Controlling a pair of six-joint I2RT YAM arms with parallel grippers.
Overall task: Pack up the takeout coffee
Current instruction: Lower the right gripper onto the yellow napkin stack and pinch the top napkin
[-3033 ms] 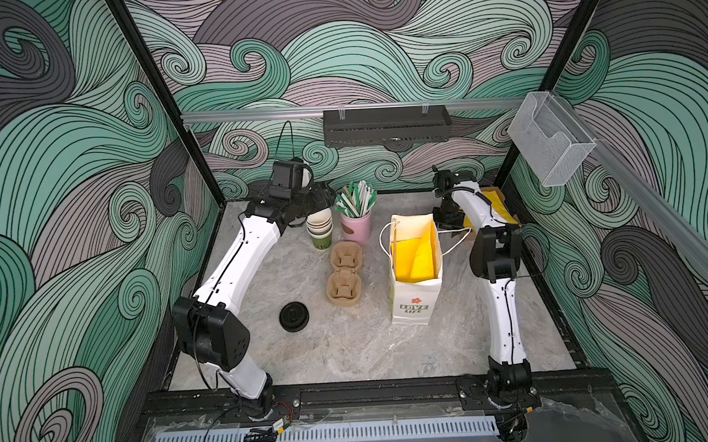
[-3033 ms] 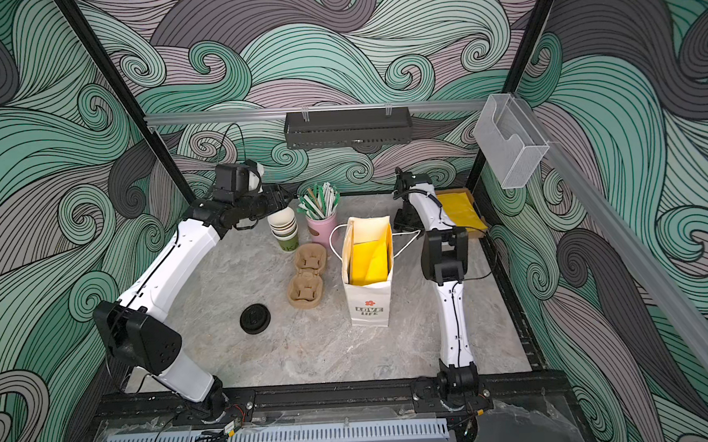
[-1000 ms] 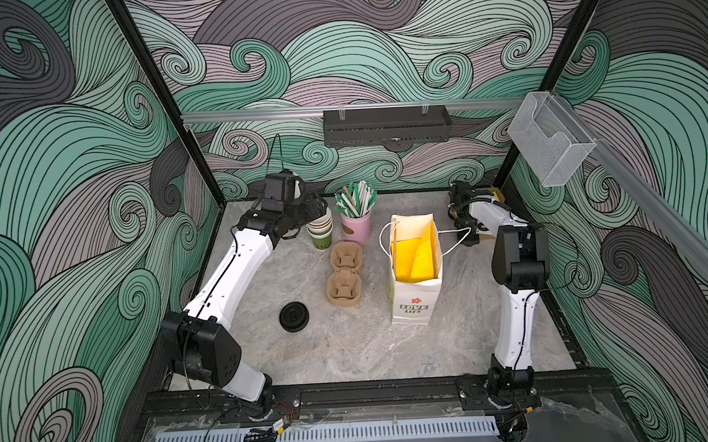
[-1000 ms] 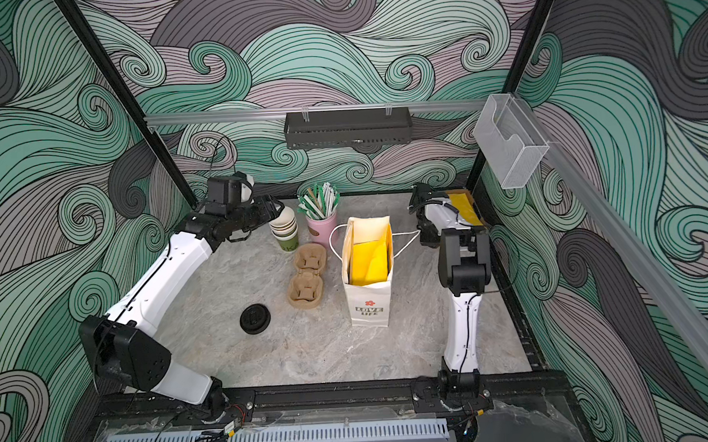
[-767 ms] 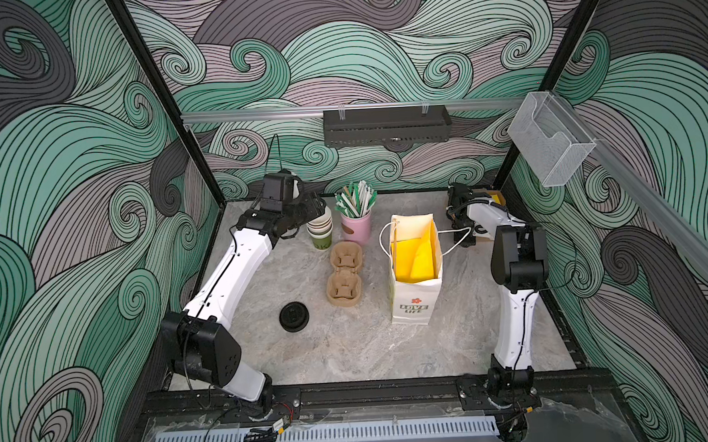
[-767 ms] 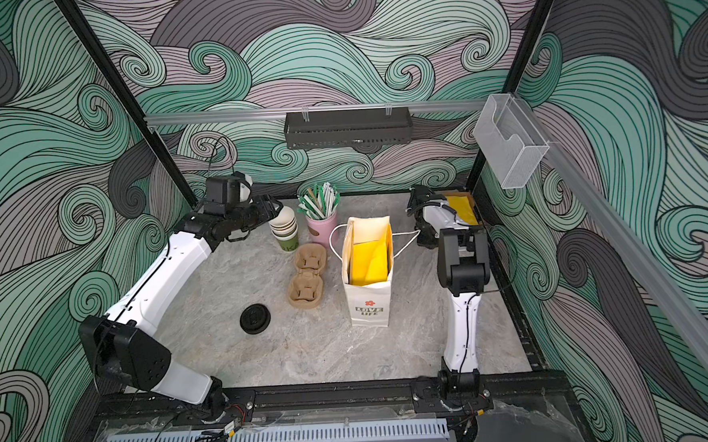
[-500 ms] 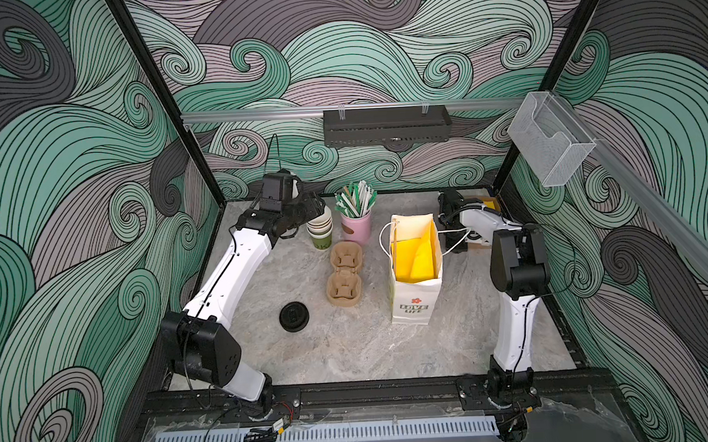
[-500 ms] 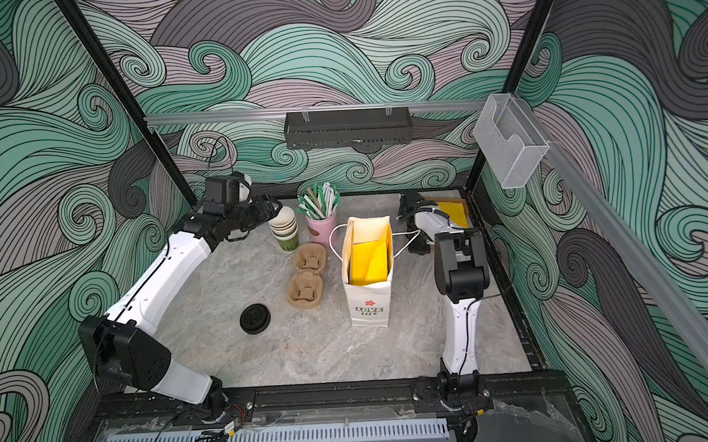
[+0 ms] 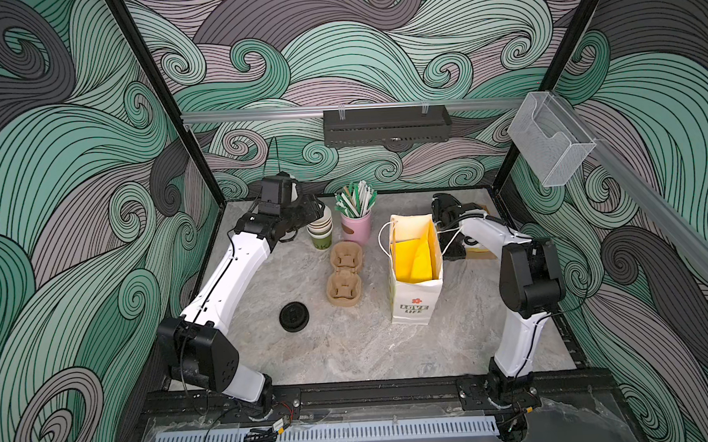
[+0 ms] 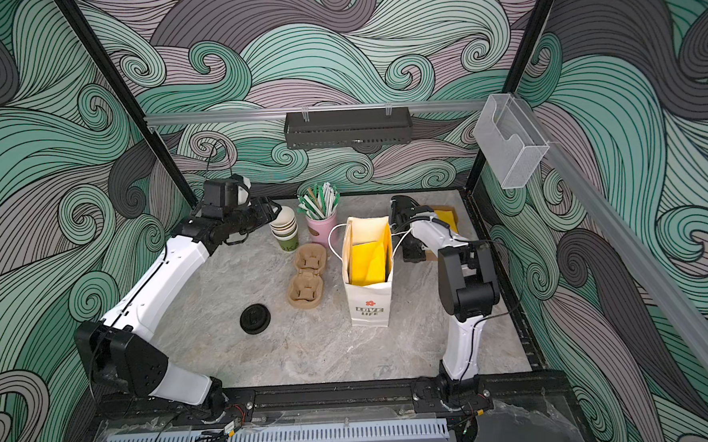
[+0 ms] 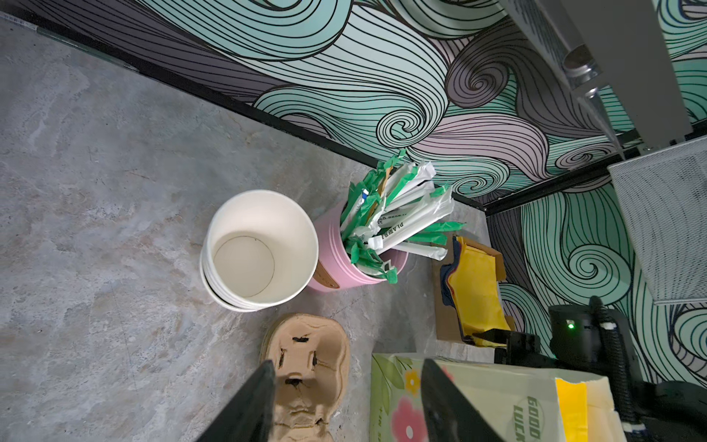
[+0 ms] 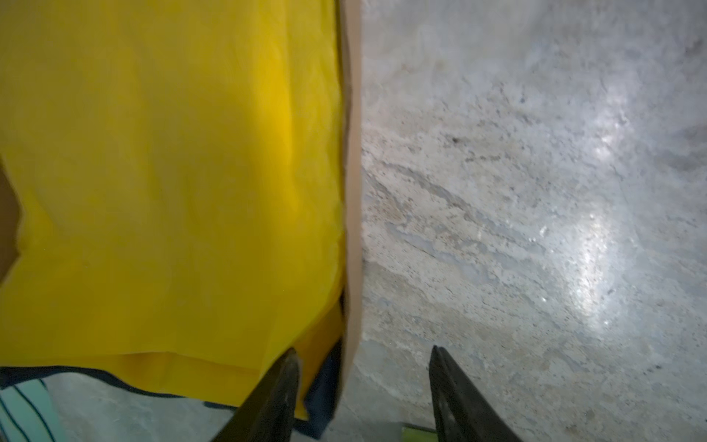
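Both top views look steeply down from the front at the whole tabletop point(image 9: 351, 355); each wrist view looks down on it from near.

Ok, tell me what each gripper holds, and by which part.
Nothing is held. The left gripper is open, short of the paper cup stack; the right gripper is open beside the yellow sheets.

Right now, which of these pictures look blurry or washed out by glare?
Right wrist view: soft all over, the yellow sheet smeared, a white glare patch on the stone tabletop. Left wrist view: crisp on the stacked paper cups. Both top views: sharp, evenly lit.
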